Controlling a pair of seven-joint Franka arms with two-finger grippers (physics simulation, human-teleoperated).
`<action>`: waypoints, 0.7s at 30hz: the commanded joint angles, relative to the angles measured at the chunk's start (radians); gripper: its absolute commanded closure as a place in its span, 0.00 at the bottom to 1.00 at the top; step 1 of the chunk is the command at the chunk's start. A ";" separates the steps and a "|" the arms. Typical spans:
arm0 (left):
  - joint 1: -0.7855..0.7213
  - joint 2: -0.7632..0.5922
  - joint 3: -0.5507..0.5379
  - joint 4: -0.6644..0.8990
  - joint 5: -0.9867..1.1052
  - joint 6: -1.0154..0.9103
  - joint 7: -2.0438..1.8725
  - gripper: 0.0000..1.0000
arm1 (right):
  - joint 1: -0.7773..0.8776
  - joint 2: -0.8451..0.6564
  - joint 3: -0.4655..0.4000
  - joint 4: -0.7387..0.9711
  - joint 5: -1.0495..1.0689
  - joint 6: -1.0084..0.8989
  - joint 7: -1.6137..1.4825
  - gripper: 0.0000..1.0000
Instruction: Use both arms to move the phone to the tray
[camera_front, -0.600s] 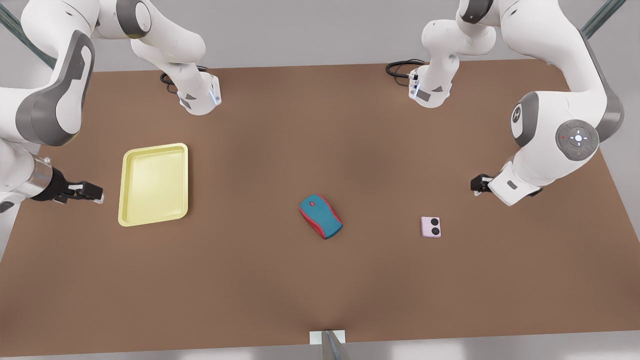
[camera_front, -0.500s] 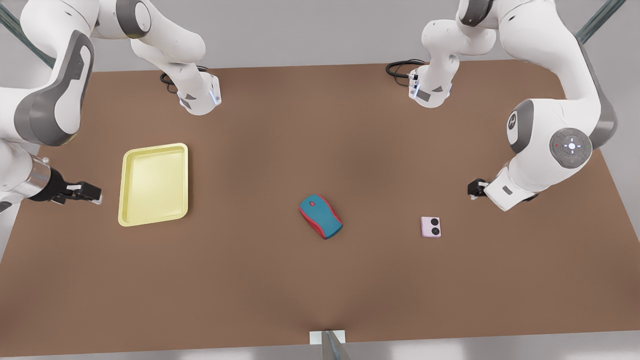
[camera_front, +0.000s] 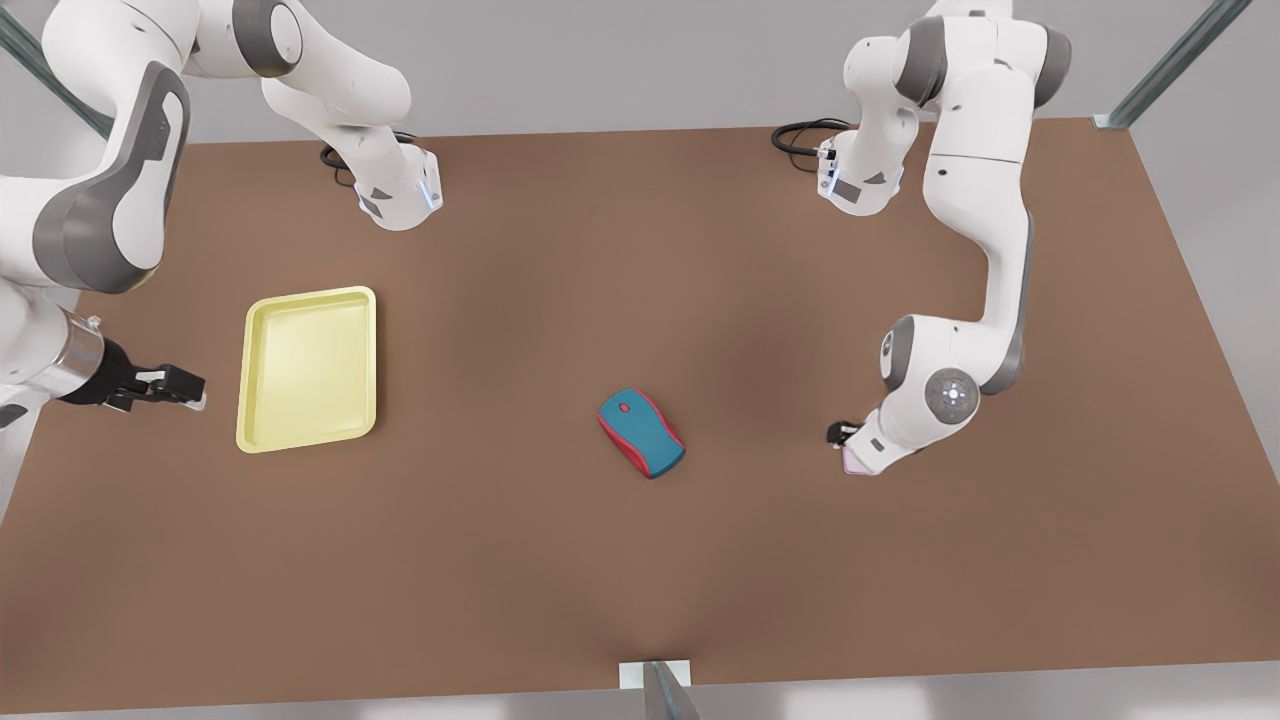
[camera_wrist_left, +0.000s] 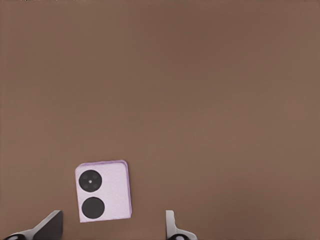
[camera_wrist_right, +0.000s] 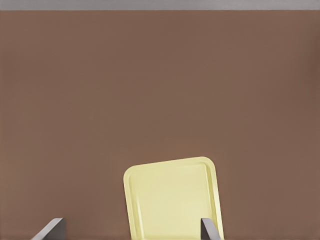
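The pale pink phone (camera_wrist_left: 104, 190) lies flat on the brown table, its two black lenses facing up. My left gripper (camera_wrist_left: 111, 231) hovers over it, open, with a finger on each side just short of the phone. In the front view this gripper (camera_front: 840, 434) is at the front view's right, and its wrist covers all but a pink corner of the phone (camera_front: 857, 466). The yellow tray (camera_front: 310, 294) sits at the front view's left. My right gripper (camera_front: 186, 388) waits open beside the tray's outer side, facing the tray (camera_wrist_right: 170, 163).
A teal-and-red computer mouse (camera_front: 642, 432) lies mid-table between phone and tray. Both arm bases and black cables (camera_front: 800, 136) stand along the far edge. Bare brown table (camera_front: 600, 570) stretches toward the near edge.
The left arm has swung in and lowered from the table's right side onto the phone, now covering most of it. The right arm has barely moved.
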 joint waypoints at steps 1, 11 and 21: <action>0.002 0.015 0.003 -0.006 -0.005 0.160 -0.060 0.00 | 0.001 -0.001 0.000 0.001 0.001 0.000 -0.010 0.00; 0.007 0.077 0.019 -0.066 -0.003 0.223 -0.005 0.00 | -0.003 -0.004 -0.001 0.001 -0.002 -0.006 -0.016 0.00; 0.008 0.115 0.026 -0.068 -0.003 0.219 0.025 0.00 | 0.000 -0.001 -0.001 0.000 -0.005 -0.002 -0.016 0.00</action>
